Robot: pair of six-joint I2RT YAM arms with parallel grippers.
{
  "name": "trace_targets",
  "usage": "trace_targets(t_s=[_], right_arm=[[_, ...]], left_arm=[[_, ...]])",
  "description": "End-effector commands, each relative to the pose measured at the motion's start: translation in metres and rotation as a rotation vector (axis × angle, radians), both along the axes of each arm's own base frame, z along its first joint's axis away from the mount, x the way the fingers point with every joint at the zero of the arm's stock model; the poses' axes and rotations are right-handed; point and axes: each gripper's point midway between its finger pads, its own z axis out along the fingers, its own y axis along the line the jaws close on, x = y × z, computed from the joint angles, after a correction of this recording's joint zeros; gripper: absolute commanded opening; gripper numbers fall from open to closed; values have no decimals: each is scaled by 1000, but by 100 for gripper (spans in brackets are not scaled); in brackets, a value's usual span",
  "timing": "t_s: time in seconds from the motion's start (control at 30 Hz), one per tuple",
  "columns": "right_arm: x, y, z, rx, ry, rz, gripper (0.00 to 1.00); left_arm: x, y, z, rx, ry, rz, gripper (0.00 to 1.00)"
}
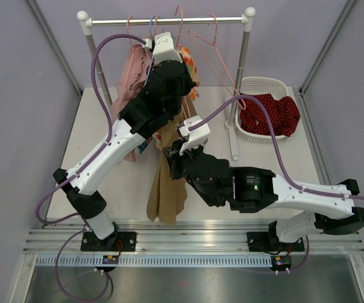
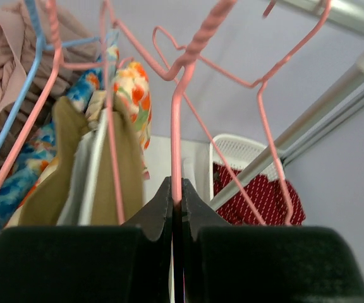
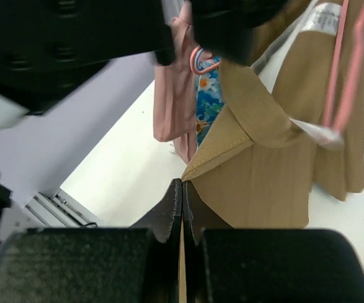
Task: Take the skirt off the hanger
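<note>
Bright, even, diffuse light, faint shadows; close-up left end effector [image 2: 176, 189] soft, out of focus.

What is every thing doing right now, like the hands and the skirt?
left hand: shut on a pink hanger
right hand: shut on the edge of the tan skirt
tan skirt: hanging from a hanger, not off yet
basket: upright, with red clothes inside

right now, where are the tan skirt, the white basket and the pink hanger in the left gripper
tan skirt [image 1: 167, 189], top view, lower hanging fabric
white basket [image 1: 262, 80], top view, far rim
pink hanger [image 2: 176, 126], left wrist view, straight wire section
</note>
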Motion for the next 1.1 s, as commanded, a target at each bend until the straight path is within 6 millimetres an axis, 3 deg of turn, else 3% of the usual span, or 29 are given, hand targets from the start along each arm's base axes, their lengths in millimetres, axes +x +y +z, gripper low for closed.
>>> trace_targets(t_s=[0.0, 0.13, 0.3, 0.37, 0.43, 0.63, 0.7, 0.73, 0.77, 0.83, 0.9, 1.03, 1.07], right_arm=[[-22, -3, 43, 88, -22, -13, 0], [-43, -10, 73, 105, -49, -11, 0], [-72, -15, 82, 68, -92, -36, 0], [-77, -21, 79, 41, -112, -85, 0], [-90, -22, 72, 9, -135, -92, 0], [-91, -29, 47, 5, -119, -128, 0], [-89, -30, 44, 1, -124, -146, 10], [-88, -32, 39, -18, -137, -152, 22], [-86, -34, 37, -28, -146, -165, 67], [-80, -39, 32, -55, -173, -204, 99], [-74, -46, 27, -75, -186, -231, 99], [-49, -81, 25, 3, -137, -282, 99], [-40, -89, 22, 17, -125, -305, 99]], left_arm=[[14, 15, 64, -130, -172, 137, 0], [21, 14, 58, -80, -180, 163, 0], [23, 18, 66, -27, -207, 171, 0], [25, 22, 68, 18, -204, 173, 0], [19, 31, 85, 15, -225, 170, 0], [-6, 41, 107, -31, -242, 97, 0], [-20, 46, 111, -41, -225, 52, 0], [-29, 40, 113, -63, -219, 3, 0], [-36, 40, 108, -45, -197, -27, 0], [-58, 36, 113, -53, -183, -131, 0], [-75, 35, 118, -51, -172, -208, 0], [-120, 34, 115, -58, -97, -402, 0], [-127, 35, 100, -33, -46, -430, 0]])
